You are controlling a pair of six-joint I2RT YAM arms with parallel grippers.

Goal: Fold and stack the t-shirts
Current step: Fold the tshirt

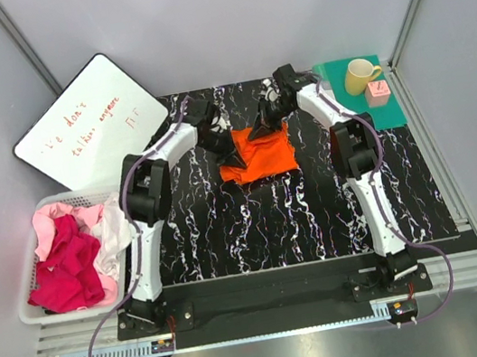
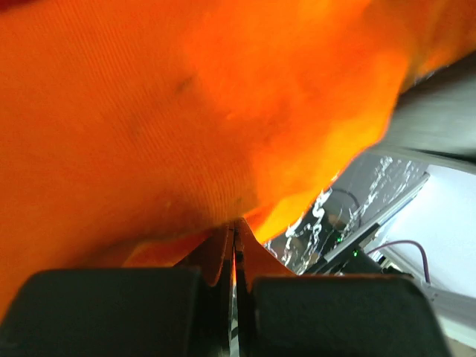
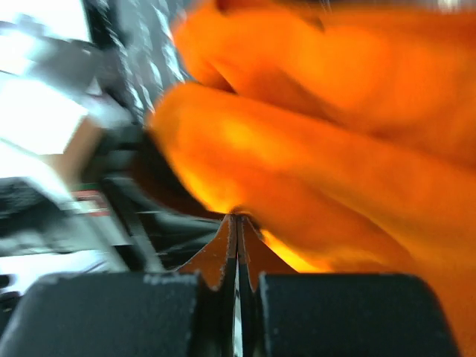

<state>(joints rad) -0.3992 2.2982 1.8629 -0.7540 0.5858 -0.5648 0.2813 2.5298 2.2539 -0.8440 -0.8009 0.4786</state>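
Observation:
The bright orange t-shirt [image 1: 261, 158] lies bunched at the back middle of the black marbled table [image 1: 299, 214]. My left gripper [image 1: 231, 154] is shut on its left edge, and the orange cloth [image 2: 186, 111] fills the left wrist view above the closed tips. My right gripper [image 1: 261, 129] is shut on its back edge, with orange folds [image 3: 335, 149] hanging over the closed tips. Magenta t-shirts [image 1: 66, 267] and pale pink ones [image 1: 56, 212] lie crumpled in a white basket [image 1: 31, 316] at the left.
A whiteboard [image 1: 88, 130] with red writing leans at the back left. A teal-green mat [image 1: 387, 110] at the back right carries a yellow mug [image 1: 359, 76] and a small pink block [image 1: 377, 93]. Grey walls close in the sides.

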